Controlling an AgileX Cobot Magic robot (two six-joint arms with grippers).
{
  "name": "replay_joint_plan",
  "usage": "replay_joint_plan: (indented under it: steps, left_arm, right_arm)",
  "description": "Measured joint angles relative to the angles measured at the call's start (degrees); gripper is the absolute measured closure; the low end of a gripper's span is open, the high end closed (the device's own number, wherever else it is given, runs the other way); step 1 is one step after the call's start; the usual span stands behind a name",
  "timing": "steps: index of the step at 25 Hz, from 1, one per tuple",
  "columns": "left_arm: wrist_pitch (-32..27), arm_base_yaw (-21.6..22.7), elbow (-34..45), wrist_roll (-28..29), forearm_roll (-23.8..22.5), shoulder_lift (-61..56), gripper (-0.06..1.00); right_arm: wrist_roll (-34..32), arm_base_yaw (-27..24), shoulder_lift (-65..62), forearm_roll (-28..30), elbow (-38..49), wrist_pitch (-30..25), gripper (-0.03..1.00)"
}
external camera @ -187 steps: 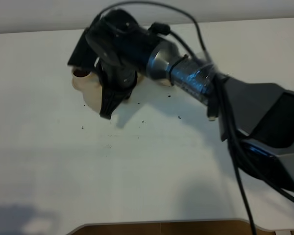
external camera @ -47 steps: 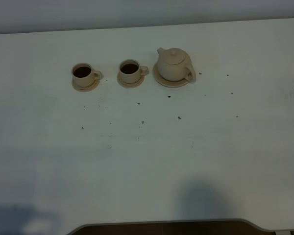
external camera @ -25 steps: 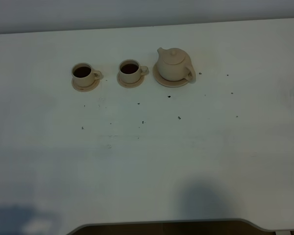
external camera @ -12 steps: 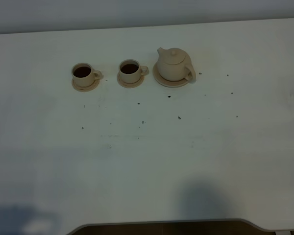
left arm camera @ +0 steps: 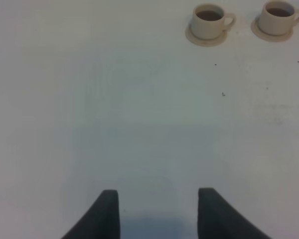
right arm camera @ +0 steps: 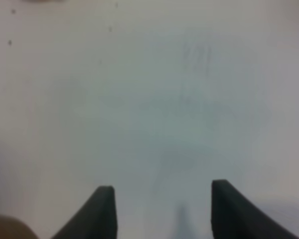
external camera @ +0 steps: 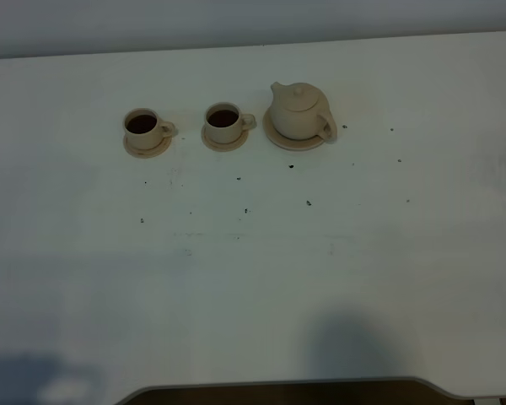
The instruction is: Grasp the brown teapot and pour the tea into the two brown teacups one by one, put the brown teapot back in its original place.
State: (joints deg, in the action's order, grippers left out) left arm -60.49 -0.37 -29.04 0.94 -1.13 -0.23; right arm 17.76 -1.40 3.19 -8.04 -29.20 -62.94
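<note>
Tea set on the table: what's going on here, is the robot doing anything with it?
Nothing is being handled right now. The teapot sits on its saucer, and the two cups beside it, each on a small saucer, hold dark tea, so the pouring looks done. Both arms are pulled back over bare table: the left gripper and the right gripper are open and empty.

pale beige teapot (external camera: 299, 110), two beige cups (external camera: 143, 128) holding dark brown tea, white table (external camera: 253, 287) with dark specks
</note>
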Motion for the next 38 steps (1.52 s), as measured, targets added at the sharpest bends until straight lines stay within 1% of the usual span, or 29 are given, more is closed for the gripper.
replay_joint_plan:
  steps: [7,38]
  left_arm:
    - [0.0,0.0,0.0,0.0,0.0,0.0,0.58]
    - [0.0,0.0,0.0,0.1,0.0,0.0,0.58]
  right_arm:
    - [0.0,0.0,-3.6,0.0,0.1,-0.2,0.52]
    - [0.1,0.0,-3.6,-0.2,0.1,-0.3,0.52]
